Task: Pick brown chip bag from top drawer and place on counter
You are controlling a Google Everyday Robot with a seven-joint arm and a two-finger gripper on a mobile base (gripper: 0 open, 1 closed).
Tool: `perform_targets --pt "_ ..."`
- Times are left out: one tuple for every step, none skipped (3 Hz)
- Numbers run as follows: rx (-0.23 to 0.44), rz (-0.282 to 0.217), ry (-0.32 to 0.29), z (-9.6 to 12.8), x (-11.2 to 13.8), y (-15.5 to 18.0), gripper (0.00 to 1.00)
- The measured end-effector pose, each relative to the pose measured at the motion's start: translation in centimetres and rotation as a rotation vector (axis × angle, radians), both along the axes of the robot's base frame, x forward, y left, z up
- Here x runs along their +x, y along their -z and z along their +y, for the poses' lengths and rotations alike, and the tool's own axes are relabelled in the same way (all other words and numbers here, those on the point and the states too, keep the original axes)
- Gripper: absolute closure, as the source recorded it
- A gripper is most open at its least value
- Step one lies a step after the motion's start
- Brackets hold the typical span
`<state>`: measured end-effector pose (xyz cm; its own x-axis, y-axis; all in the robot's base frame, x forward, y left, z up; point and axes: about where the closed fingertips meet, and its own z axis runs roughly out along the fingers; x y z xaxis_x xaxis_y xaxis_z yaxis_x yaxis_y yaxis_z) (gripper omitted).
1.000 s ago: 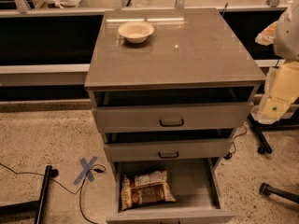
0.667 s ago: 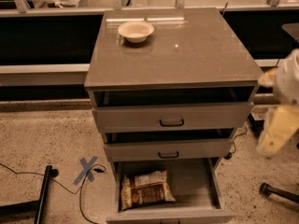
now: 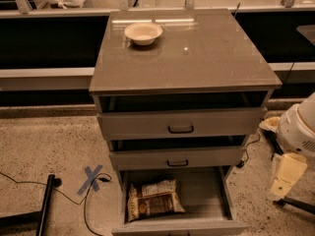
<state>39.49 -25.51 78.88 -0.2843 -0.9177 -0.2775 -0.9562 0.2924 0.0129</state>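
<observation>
- The end effector [image 3: 284, 177] has sunk lower than a moment ago.
- The arm [image 3: 299, 128] hangs over it, pointing down; wide or narrow cannot be told.
- The brown chip bag [image 3: 153, 199] lies well to its left, flat in the open top drawer [image 3: 209, 188].

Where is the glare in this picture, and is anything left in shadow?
In the camera view, bright streaks of reflected light lie on the counter behind the bowl; the open bottom drawer sits in dimmer light, yet the chip bag on its floor shows; the gripper hangs pale, low at the right edge.
</observation>
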Motion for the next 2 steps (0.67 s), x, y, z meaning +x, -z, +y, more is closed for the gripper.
perform_targets --pt "0.016 0.019 -0.01 0.6 0.9 1.3 0.0" --pt "0.102 0.0 -0.077 3.2 0.4 6.3 0.0"
